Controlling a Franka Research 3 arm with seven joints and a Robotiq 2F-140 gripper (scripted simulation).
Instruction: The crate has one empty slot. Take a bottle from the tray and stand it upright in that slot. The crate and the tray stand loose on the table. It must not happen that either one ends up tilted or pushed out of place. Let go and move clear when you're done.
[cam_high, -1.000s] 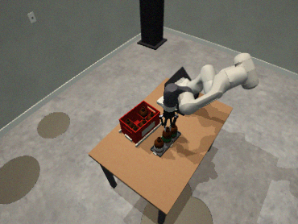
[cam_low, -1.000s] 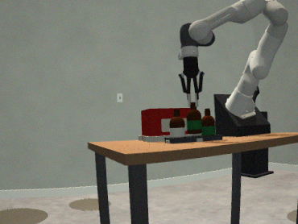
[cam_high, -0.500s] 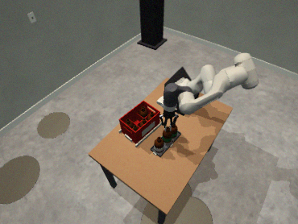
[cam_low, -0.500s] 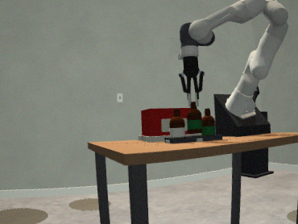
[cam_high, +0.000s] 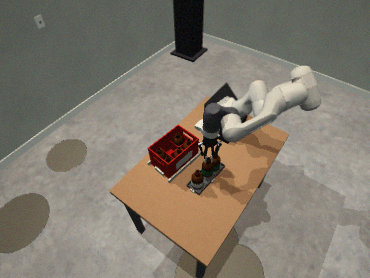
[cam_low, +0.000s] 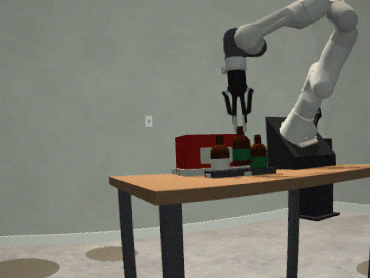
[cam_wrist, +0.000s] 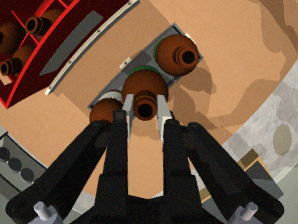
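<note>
My gripper (cam_high: 210, 156) (cam_low: 240, 125) (cam_wrist: 145, 104) points straight down over the grey tray (cam_high: 192, 188) (cam_low: 260, 171) (cam_wrist: 172, 31) and is shut on the neck of the middle brown bottle (cam_high: 207, 165) (cam_low: 241, 149) (cam_wrist: 144, 87), which has a green label and stands a little higher than its neighbours. Two more brown bottles stand in the tray, one (cam_low: 220, 153) (cam_wrist: 101, 111) on the side towards the crate and one (cam_low: 258, 153) (cam_wrist: 177, 55) on the other side. The red crate (cam_high: 157, 146) (cam_low: 190, 150) stands just beside the tray and holds several bottles; one slot (cam_wrist: 72, 32) shows a bare red floor.
The wooden table (cam_high: 165, 210) (cam_low: 200, 182) carries the crate and tray near its middle. The arm's black base box (cam_low: 295, 145) stands at the far end of the table. A black pillar (cam_high: 189, 25) stands in the room's corner.
</note>
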